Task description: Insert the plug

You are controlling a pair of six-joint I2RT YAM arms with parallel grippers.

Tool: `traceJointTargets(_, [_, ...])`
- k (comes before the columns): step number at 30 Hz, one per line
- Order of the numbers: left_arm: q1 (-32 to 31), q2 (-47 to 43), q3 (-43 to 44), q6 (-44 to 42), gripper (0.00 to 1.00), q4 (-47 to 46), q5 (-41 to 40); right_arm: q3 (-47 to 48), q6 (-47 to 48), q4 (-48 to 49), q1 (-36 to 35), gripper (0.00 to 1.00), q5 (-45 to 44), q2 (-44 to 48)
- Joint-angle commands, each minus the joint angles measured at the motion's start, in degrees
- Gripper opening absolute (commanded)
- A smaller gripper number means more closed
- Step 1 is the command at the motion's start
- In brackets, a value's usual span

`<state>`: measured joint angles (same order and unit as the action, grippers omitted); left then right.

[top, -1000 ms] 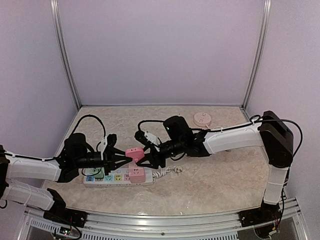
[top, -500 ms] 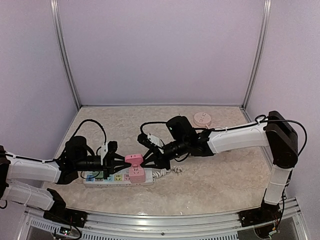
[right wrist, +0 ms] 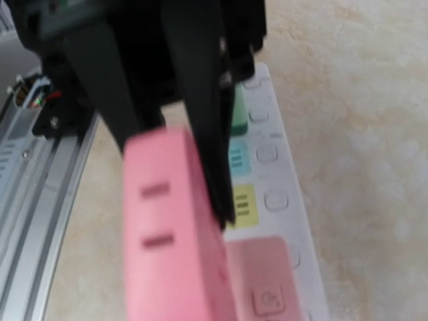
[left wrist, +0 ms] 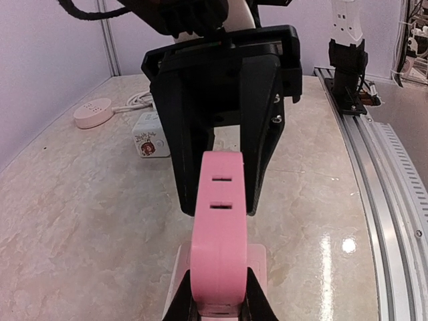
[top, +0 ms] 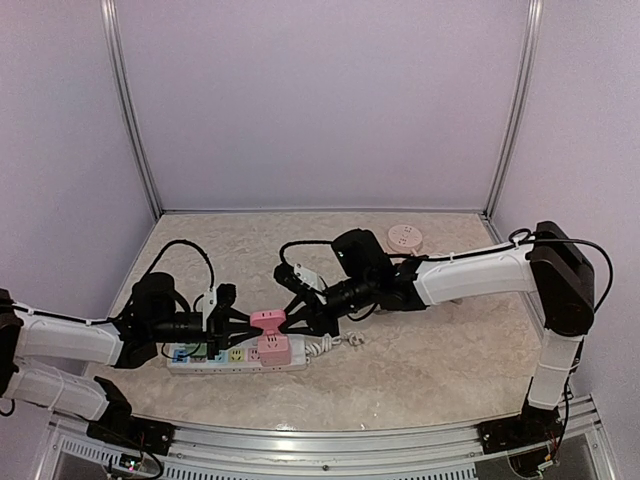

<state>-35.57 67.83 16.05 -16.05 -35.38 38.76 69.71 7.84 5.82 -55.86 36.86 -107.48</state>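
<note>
Where both arms converge above the power strip, you see the left gripper clamping the pink plug; the right gripper straddles it, grip indeterminate.

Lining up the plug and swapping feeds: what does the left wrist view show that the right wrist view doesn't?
Left wrist only: the right gripper head-on, a finger either side of the pink plug, with a round pink socket and white cube adapter beyond. Right wrist only: the green, blue and yellow outlets of the power strip beside the plug, though blurred. Both: the plug's two slots and the near-edge rail.
</note>
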Motion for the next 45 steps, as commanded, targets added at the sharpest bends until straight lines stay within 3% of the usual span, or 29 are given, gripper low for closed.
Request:
traceJointTargets(1, [-0.1, 0.6, -0.6, -1.7, 0.00, 0.5, 1.1, 1.5, -0.7, 1.9, -0.4, 0.29, 0.6, 0.5])
traceJointTargets(8, [-0.3, 0.4, -0.7, -0.6, 0.00, -0.8, 1.0, 1.7, -0.6, 1.4, -0.5, 0.00, 0.9, 0.2])
traceJointTargets(45, [-1.0, 4.5, 0.3, -7.0, 0.00, -6.5, -1.5, 1.0, 2.9, 0.0, -1.6, 0.00, -7.0, 1.2])
